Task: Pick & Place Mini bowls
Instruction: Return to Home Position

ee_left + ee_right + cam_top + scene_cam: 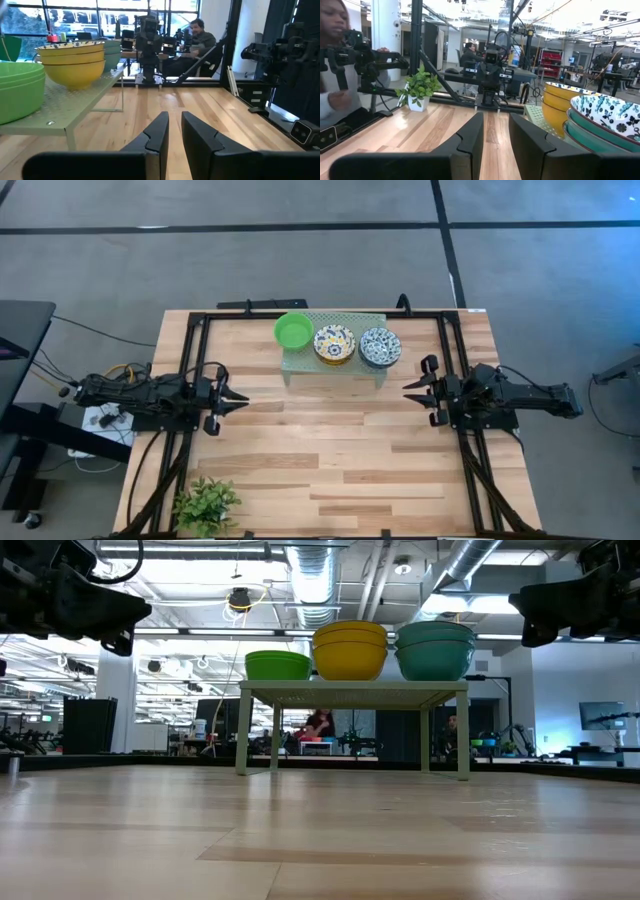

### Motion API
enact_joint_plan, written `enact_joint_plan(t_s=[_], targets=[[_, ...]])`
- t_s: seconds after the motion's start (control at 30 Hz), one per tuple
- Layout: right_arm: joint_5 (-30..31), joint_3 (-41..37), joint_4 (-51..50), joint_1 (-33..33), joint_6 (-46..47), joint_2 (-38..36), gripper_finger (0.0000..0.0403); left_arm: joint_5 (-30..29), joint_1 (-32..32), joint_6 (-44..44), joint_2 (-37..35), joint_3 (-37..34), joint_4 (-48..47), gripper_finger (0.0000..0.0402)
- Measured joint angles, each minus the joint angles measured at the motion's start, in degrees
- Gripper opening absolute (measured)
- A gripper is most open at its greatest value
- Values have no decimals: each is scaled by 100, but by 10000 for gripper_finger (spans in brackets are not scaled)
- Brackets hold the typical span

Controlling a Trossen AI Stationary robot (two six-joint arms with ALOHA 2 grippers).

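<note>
The mini bowls stand in three stacks on the pale green perforated rack (335, 365) at the table's far middle. These are plain green bowls (293, 331), yellow-and-blue floral bowls (334, 344) and blue floral bowls (380, 346). In the low view they rest by their bases on the rack top: green (277, 665), yellow-sided (350, 650), teal-sided (435, 652). My left gripper (243, 396) (175, 122) hovers near the table's left side, empty, with a narrow gap between its fingers. My right gripper (407, 392) (496, 122) hovers near the right side, empty and slightly open.
A small leafy plant (205, 505) stands at the table's near left corner. A black frame (190, 360) runs along the table's sides and far edge. Bare wood (325, 440) lies between the arms. People (200, 35) (335, 55) are beyond the table.
</note>
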Motion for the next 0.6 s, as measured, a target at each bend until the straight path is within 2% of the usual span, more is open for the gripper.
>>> enact_joint_plan(t_s=[0.6], targets=[[0, 0, 2, -2, 2, 0, 87, 0, 1, 2, 76, -2, 73, 53]])
